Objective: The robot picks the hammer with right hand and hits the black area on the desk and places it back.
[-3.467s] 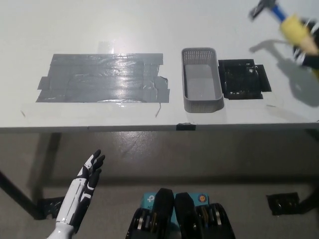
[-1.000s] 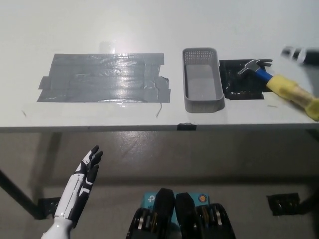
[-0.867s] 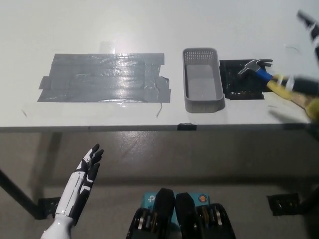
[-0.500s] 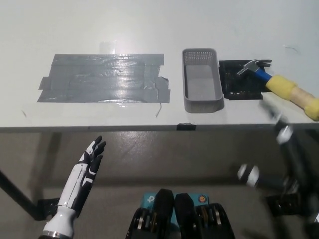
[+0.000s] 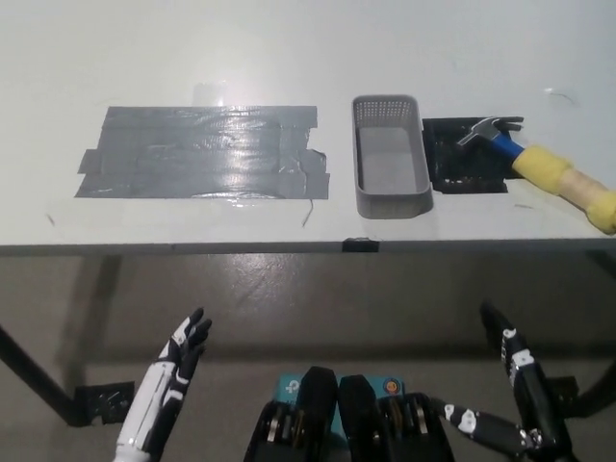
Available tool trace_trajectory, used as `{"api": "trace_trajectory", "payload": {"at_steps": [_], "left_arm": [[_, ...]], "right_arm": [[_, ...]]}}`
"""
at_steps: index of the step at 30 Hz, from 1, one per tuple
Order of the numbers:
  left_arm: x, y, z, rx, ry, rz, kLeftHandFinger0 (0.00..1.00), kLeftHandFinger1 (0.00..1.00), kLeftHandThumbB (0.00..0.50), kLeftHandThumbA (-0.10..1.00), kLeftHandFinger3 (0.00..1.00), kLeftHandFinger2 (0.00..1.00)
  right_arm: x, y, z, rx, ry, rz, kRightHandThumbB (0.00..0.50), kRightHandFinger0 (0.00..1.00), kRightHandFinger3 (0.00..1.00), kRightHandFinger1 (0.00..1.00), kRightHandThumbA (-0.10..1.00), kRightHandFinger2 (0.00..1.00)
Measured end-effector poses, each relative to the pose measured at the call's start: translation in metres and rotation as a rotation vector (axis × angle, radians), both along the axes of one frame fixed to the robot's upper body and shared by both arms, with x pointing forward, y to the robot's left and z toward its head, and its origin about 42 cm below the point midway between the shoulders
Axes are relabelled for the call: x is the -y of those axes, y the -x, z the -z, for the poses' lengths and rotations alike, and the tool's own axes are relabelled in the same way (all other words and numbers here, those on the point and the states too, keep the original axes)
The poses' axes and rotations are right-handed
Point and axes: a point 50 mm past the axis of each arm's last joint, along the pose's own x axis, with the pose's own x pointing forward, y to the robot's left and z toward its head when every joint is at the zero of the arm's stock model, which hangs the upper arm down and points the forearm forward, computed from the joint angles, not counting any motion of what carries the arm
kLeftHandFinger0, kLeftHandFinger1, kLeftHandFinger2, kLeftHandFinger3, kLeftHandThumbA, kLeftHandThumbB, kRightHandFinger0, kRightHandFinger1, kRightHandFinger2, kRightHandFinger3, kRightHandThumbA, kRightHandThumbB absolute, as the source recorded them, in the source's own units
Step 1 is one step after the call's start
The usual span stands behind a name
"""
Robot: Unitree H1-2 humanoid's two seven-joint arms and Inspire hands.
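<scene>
The hammer [image 5: 539, 166] lies flat on the white desk [image 5: 289, 58] at about two o'clock in the head view, its metal head resting on the black patch [image 5: 462, 168] and its blue, yellow and tan handle running out toward four o'clock, the butt end near the desk's front edge and almost at the picture's right border. Just to the nine o'clock side of the patch stands an empty grey basket [image 5: 390, 168], and well off at ten o'clock is a wide patch of grey tape [image 5: 202, 151]. Neither hand touches anything: the black right hand [image 5: 520, 380] hangs in front of the desk at five o'clock with its fingers spread and released, and the white left hand [image 5: 173, 371] rests in front of the desk at seven o'clock, likewise with fingers apart and holding nothing. Judging from how things lie, the hammer is set down and the task looks finished or nearly so. The risk from here is the handle's end so near the edge: a knock from the right arm as it moves beside the desk could roll or tip the hammer off. The basket also stands close enough to be nudged if the hammer is handled again. Apart from the small logo markings on the teal box at the bottom centre, no brand, label or writing can be read anywhere.
</scene>
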Motion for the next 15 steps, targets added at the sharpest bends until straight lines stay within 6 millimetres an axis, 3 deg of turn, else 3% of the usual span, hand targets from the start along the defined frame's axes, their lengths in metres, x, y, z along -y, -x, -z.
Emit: {"api": "trace_trajectory", "payload": {"at_steps": [3, 5, 11, 15], "left_arm": [[0.002, 0.004, 0.002, -0.007, 0.002, 0.012, 1.00, 1.00, 0.081, 1.00, 1.00, 1.00], [0.003, 0.005, 0.003, -0.008, 0.003, 0.018, 1.00, 1.00, 0.104, 1.00, 1.00, 1.00], [0.004, 0.005, 0.000, 0.001, 0.006, 0.022, 1.00, 1.00, 0.092, 1.00, 1.00, 1.00], [0.005, 0.009, 0.002, -0.005, 0.011, 0.018, 1.00, 1.00, 0.071, 1.00, 1.00, 1.00]], "right_arm": [[0.003, 0.007, 0.005, -0.018, 0.000, 0.002, 0.141, 1.00, 1.00, 1.00, 0.98, 1.00], [0.005, 0.013, 0.008, -0.030, 0.002, 0.003, 0.141, 1.00, 1.00, 1.00, 0.99, 1.00], [0.010, 0.017, 0.011, -0.041, 0.017, -0.004, 0.136, 1.00, 1.00, 1.00, 0.98, 1.00], [0.009, 0.018, 0.011, -0.044, 0.020, -0.017, 0.176, 1.00, 1.00, 1.00, 0.98, 1.00]]}}
